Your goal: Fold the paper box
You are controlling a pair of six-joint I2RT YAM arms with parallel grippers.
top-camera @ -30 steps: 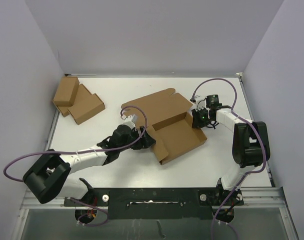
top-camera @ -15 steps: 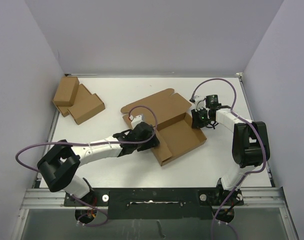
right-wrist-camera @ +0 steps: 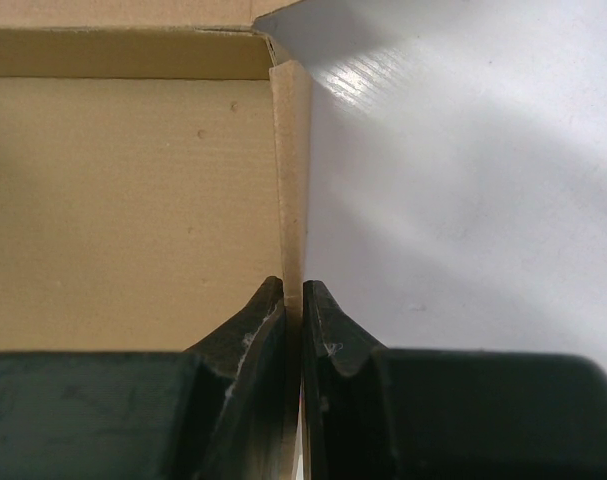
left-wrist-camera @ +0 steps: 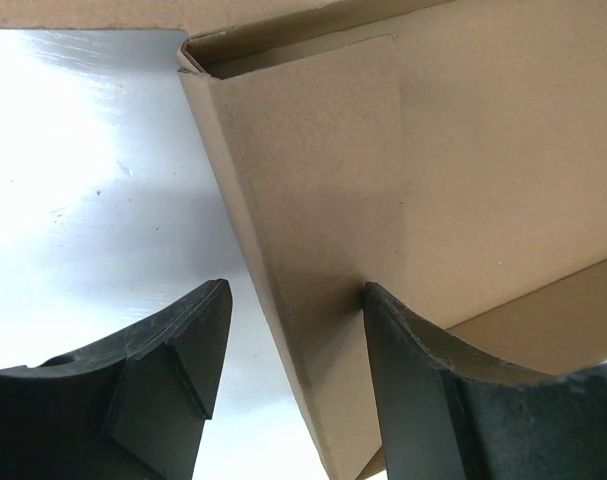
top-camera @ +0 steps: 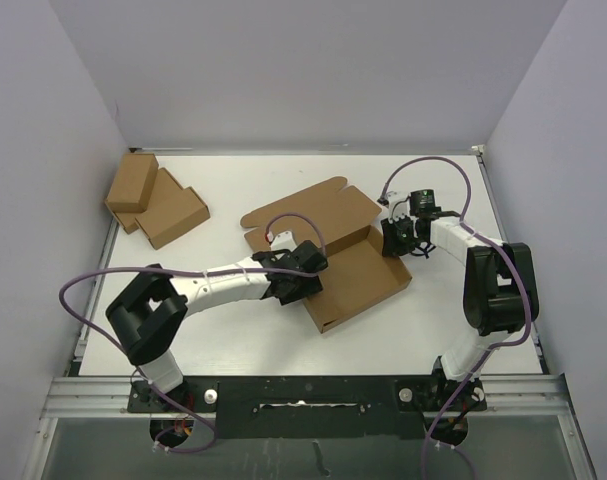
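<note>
The shallow brown cardboard paper box (top-camera: 358, 275) lies open right of the white desk's (top-camera: 233, 180) centre. The right jaws clamp its right wall; the left jaws straddle its left wall, parted.

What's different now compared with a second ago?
The left gripper turned and came lower at the paper box, and its jaws now straddle the left wall without clamping it. The right gripper stayed pinched on the right wall. The paper box and the two small boxes did not visibly move.
</note>
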